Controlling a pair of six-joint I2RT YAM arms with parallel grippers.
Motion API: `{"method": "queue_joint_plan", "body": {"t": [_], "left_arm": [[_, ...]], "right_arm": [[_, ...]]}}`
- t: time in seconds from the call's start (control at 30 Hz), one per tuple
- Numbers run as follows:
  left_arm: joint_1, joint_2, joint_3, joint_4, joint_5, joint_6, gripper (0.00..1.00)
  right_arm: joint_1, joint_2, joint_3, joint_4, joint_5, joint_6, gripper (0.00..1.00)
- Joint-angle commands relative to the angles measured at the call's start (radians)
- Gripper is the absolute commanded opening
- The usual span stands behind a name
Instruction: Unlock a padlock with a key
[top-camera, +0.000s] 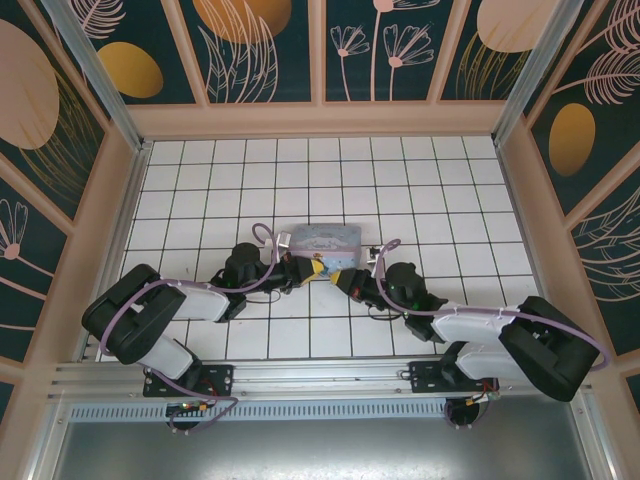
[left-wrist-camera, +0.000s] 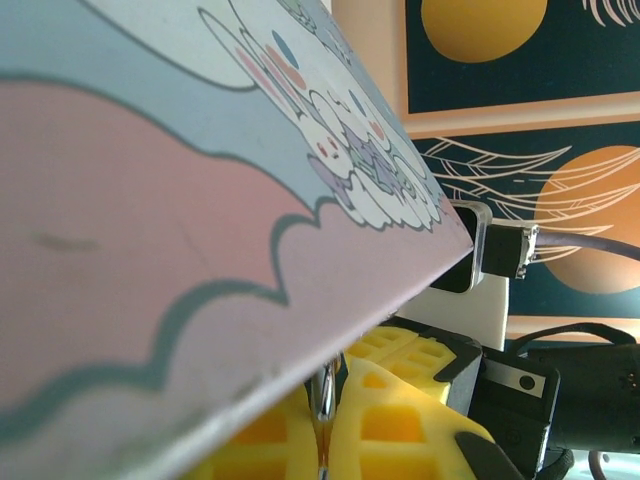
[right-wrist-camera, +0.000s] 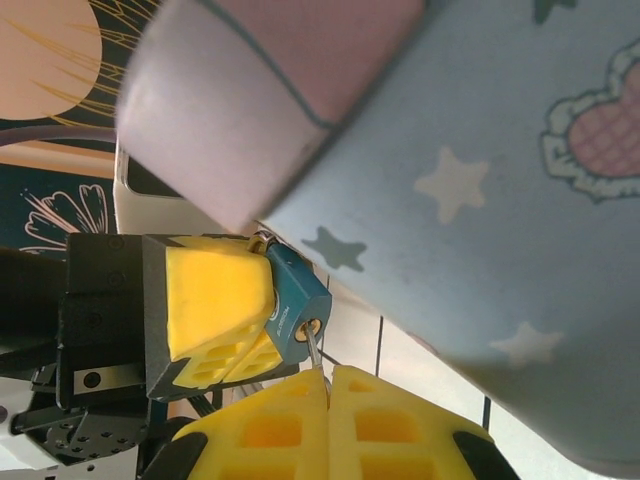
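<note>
We find both arms meeting at the near edge of the pastel cartoon-print box (right-wrist-camera: 480, 150), which lies on the tiled bench (top-camera: 300, 170), and the whole matter sits in the small gap between their tips. In the right wrist view the right pincer (right-wrist-camera: 328, 378) is closed tight, its two yellow fingers pressed together on the key (right-wrist-camera: 314, 352), a thin pale sliver standing straight out of the tips. The padlock (right-wrist-camera: 293, 300), a small dark-blue body, lies just beyond that sliver, up and slightly to the left of the right pincer in that view, tucked under the box's edge. It is tilted, with its shackle end toward the box and its keyhole face turned down toward the key. The left pincer (left-wrist-camera: 326, 420) is likewise closed, and in the right wrist view its yellow pad lies against the padlock's side, so we judge it is holding the body steady. The relation that counts is the line of the key: its long axis points into the keyhole, and its tip touches or just enters it; how deep it sits we cannot tell. We judge that the next move belongs to the right arm, which carries the key: a short push along that axis, then a twist about it, while the left arm braces the padlock against turning.
</note>
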Motion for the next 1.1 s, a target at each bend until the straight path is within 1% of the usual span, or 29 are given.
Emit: {"method": "queue_joint_plan", "body": {"t": [0.0, 0.23, 0.53, 0.73, 1.07], "left_arm": [[-0.009, -0.039, 0.008, 0.038, 0.065, 0.035, 0.00], [-0.009, -0.084, 0.009, 0.032, 0.087, 0.029, 0.00], [-0.011, -0.132, 0.003, 0.001, 0.100, 0.023, 0.00], [-0.010, -0.142, 0.000, 0.010, 0.113, 0.010, 0.00], [-0.010, -0.198, -0.030, 0.033, 0.113, -0.025, 0.00]], "right_arm": [[-0.031, 0.012, -0.001, 0.123, -0.008, 0.029, 0.00], [-0.049, 0.043, 0.022, 0.133, -0.038, 0.062, 0.00], [-0.048, 0.070, 0.046, 0.170, -0.038, 0.100, 0.00], [-0.047, 0.070, 0.044, 0.181, -0.035, 0.119, 0.00], [-0.048, 0.107, 0.046, 0.277, -0.042, 0.176, 0.00]]}}
